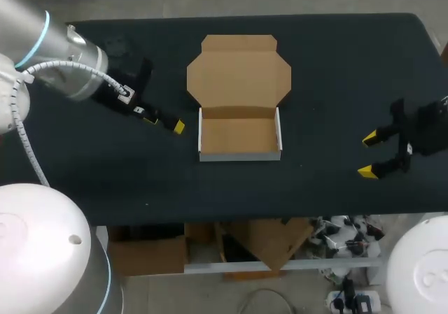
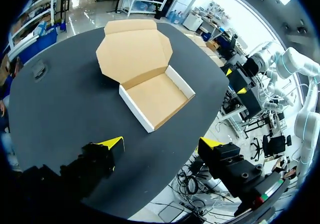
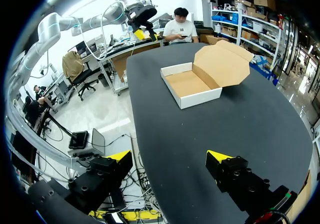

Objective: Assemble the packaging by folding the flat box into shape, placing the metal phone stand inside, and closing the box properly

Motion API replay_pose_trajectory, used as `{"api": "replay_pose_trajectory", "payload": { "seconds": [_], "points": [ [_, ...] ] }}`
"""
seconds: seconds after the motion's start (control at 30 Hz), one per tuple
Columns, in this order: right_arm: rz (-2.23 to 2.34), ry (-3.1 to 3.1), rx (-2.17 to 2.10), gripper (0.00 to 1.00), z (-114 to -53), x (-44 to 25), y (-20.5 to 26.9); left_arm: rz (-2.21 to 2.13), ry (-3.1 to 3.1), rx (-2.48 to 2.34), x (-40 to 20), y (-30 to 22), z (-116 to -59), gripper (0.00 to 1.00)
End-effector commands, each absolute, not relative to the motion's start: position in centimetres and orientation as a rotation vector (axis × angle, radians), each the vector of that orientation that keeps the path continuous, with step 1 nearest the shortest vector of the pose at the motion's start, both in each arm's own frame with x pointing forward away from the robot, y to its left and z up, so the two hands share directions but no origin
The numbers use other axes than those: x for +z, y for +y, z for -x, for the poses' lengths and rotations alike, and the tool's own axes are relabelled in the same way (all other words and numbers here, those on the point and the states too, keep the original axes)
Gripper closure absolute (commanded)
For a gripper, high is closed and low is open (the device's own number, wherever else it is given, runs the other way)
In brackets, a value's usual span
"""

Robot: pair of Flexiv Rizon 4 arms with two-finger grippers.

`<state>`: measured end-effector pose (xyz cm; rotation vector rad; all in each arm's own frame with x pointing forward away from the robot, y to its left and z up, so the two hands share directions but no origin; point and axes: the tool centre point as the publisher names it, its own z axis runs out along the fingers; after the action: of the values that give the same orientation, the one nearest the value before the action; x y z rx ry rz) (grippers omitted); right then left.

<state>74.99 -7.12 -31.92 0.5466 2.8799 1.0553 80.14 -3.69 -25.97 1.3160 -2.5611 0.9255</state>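
The cardboard box (image 1: 239,138) stands folded into a shallow white-sided tray in the middle of the black table, empty inside. Its brown lid (image 1: 239,73) lies flat and open behind it. The box also shows in the left wrist view (image 2: 157,98) and the right wrist view (image 3: 189,83). A small dark object (image 2: 39,69), perhaps the phone stand, lies near the table's far left corner. My left gripper (image 1: 163,122) hovers open just left of the tray, nothing between its fingers (image 2: 161,144). My right gripper (image 1: 367,155) is open and empty far to the right (image 3: 169,156).
The black table (image 1: 336,69) spreads wide around the box, with bare cloth between the tray and each gripper. Its front edge (image 1: 280,216) runs just below the tray. Under that edge are cardboard pieces and cables.
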Motion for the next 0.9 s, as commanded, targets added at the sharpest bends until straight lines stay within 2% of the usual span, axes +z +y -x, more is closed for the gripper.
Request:
{"api": "replay_pose_trajectory", "payload": {
  "seconds": [0.03,0.57,0.9],
  "points": [
    [-0.544,2.878,1.062,0.0,-74.9,-31.9,-7.2,-1.345,-2.568,0.982,-25.0,-2.4,-78.1,0.0],
    [-0.544,2.878,1.062,0.0,-74.9,-31.9,-7.2,-1.372,-2.581,0.939,-23.9,0.2,-74.3,0.0],
    [-0.661,2.833,1.083,0.0,-75.3,-31.5,-8.2,-1.507,-2.535,0.871,-23.7,1.3,-74.0,0.0]
  ]
}}
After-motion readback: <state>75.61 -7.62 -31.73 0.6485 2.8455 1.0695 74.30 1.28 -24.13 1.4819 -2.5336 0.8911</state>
